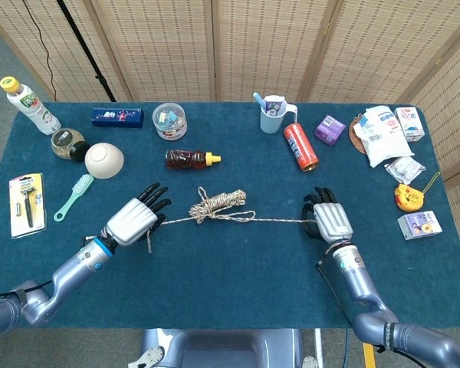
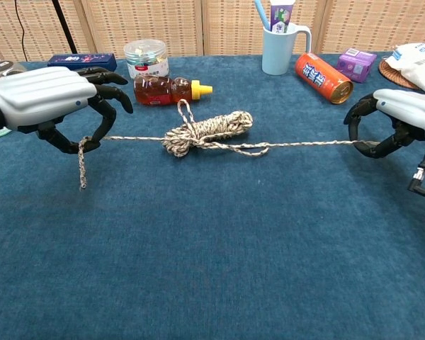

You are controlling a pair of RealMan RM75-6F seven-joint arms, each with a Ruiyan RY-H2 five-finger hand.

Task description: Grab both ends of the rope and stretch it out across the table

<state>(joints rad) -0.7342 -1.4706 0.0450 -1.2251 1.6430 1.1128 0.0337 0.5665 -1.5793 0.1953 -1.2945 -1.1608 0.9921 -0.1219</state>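
Rope (image 2: pixel 209 132): lies across the middle of the blue desk (image 2: pixel 219 262), a bundled coil at its centre with a straight strand running out to each side. Both strands are off the slack and run nearly level in the chest view.

Left robot hand (image 2: pixel 46 99): pinches the left strand between thumb and a finger, other fingers spread above; a short tail of rope hangs down from the pinch point to the desk surface. In the head view the same left robot hand (image 1: pixel 132 221) sits left of the coil (image 1: pixel 216 205).

Right robot hand (image 2: pixel 397 120): fingers curled round the right end of the strand, holding it just above the desk; confirmed in head view (image 1: pixel 328 220).

Other items noted behind the rope: honey bottle (image 2: pixel 166 90) just beyond the coil, red can (image 2: pixel 323 77) lying on its side, blue mug (image 2: pixel 282 47) upright with a toothbrush in it, clear jar (image 2: pixel 146 57).
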